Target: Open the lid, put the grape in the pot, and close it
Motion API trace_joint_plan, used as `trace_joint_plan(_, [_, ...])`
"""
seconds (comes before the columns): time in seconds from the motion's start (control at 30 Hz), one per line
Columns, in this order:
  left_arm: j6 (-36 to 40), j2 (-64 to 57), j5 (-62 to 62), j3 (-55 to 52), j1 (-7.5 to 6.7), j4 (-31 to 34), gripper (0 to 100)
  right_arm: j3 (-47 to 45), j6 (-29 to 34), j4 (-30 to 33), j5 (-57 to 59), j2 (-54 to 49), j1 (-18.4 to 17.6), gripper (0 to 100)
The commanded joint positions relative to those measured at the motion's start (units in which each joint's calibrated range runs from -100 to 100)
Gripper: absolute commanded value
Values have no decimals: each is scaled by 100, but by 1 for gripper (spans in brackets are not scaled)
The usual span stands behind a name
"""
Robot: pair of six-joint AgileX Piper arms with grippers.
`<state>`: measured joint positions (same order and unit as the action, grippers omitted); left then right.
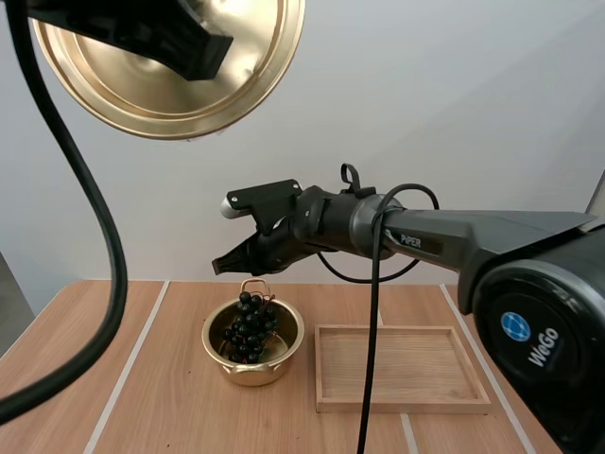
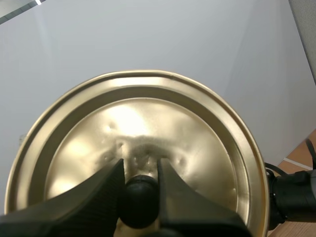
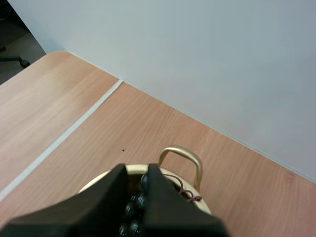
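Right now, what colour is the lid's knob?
Black knob on the golden lid; best in the left wrist view.

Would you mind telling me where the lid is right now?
The lid hangs high above the table at the high view's upper left, its knob pinched by the left gripper, up and left of the pot.
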<state>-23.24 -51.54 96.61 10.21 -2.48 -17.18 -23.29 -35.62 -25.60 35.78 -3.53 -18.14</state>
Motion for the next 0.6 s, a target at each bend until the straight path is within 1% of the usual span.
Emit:
trace_joint_plan(0.0, [126, -13, -183, 38, -14, 17, 0, 44, -58, -34, -12, 111, -30, 100])
trace_joint_plan(0.3, [146, -13, -183, 38, -14, 17, 0, 44, -132, -12, -578, 477, -191, 100])
trace_joint_plan(0.37, [146, -13, -148, 38, -14, 17, 0, 44, -132, 74, -618, 588, -191, 100])
trace_joint_plan(0.4, [146, -13, -101, 38, -14, 17, 0, 44, -132, 236, -618, 746, -191, 100])
trace_joint_plan(0.57, [146, -13, -66, 38, -14, 39, 0, 44, -132, 420, -742, 1002, -191, 100])
